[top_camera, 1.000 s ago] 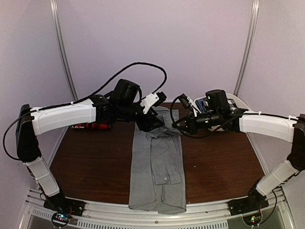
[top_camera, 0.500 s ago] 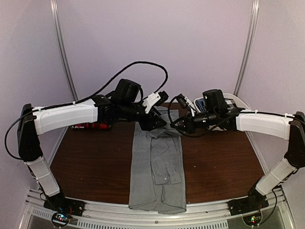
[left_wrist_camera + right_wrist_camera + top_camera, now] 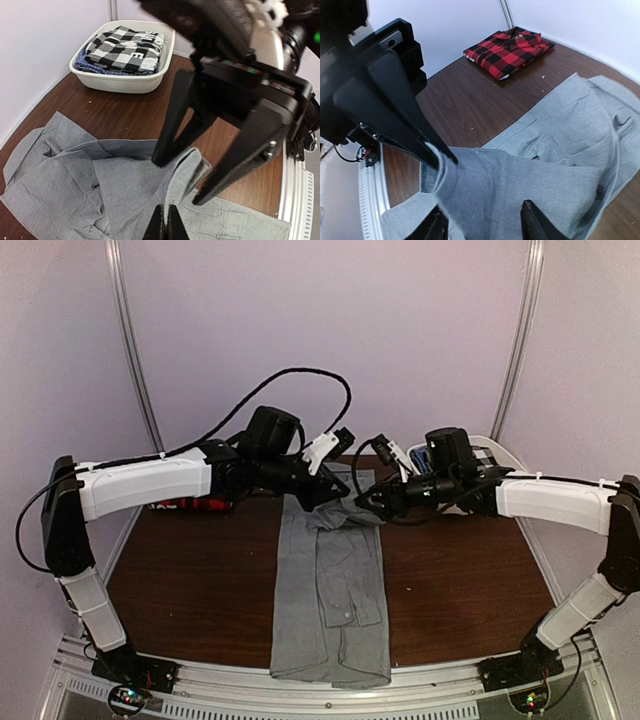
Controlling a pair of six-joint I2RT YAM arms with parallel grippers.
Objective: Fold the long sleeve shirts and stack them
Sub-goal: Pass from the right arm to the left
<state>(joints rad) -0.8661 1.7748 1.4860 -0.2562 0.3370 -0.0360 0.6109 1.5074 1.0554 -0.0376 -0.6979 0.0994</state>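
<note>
Brown table (image 3: 200, 580), 12 o'clock end: left gripper (image 3: 164, 215) pinches a raised fold of grey shirt (image 3: 325, 590), right gripper (image 3: 482, 220) stands open astride it, likely handing the fold over.

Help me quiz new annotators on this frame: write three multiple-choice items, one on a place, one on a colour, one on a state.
1. Where does the red plaid shirt lie?
A) at the near edge
B) at the far left corner of the table
C) hanging from a rail

2. What pattern shows in the white bin?
A) black-and-white check
B) green stripes
C) yellow dots

3. How is the left claw?
A) wide open
B) shut on the grey shirt
C) out of view

Answers:
1 B, it sits folded by the back wall on the left.
2 A, the checked cloth tops the pile.
3 B, it pinches the fabric.
</note>
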